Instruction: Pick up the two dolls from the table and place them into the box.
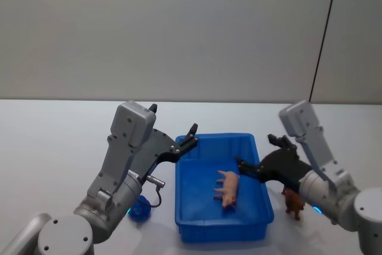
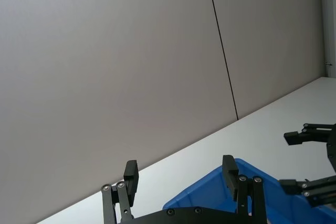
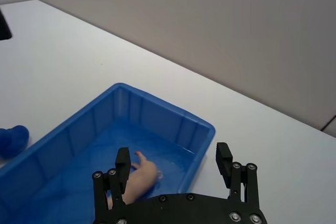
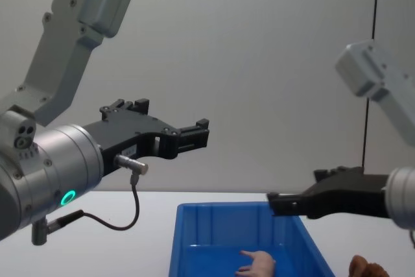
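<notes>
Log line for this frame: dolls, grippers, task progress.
pink doll: in box | brown doll: on table beside box | left gripper: open, above box's left rim | right gripper: open, over box | one doll remaining

The box [image 1: 222, 230] is bright blue, unpatterned. The pink doll [image 1: 227, 188] is pale flesh-pink; the brown doll [image 1: 293, 202] is reddish-brown. The surface [image 1: 48, 147] is plain white. The left gripper [image 1: 192, 135] and right gripper [image 1: 253, 149] are black; the left arm [image 1: 128, 144] and right arm [image 1: 310, 135] are silver-grey.
</notes>
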Robot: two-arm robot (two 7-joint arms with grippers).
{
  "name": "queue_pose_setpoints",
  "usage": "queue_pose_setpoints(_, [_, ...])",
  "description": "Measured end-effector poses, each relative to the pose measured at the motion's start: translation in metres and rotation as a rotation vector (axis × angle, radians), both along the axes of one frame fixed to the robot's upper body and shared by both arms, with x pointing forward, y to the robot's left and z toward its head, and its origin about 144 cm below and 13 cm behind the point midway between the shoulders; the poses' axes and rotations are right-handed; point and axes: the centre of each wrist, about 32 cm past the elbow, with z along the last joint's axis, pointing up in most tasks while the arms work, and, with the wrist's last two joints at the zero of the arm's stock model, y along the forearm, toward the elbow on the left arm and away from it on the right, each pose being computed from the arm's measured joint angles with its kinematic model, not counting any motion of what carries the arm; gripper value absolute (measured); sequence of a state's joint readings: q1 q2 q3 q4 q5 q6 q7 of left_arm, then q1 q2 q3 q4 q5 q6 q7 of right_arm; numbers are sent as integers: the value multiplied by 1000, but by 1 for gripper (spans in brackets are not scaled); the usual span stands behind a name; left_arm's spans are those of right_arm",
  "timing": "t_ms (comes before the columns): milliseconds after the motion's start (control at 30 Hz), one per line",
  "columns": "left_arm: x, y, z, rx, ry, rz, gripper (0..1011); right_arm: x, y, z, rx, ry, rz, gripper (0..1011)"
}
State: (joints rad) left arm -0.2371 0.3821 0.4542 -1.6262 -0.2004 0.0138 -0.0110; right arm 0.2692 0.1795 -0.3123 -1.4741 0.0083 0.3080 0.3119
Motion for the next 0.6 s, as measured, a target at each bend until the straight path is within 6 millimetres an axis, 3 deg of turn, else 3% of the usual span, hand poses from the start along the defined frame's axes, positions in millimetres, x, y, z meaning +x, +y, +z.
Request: queue_pose_setpoints(600, [0,0,0,0,0,0,1001,-25,-37,-14,-9,33,-113,1001])
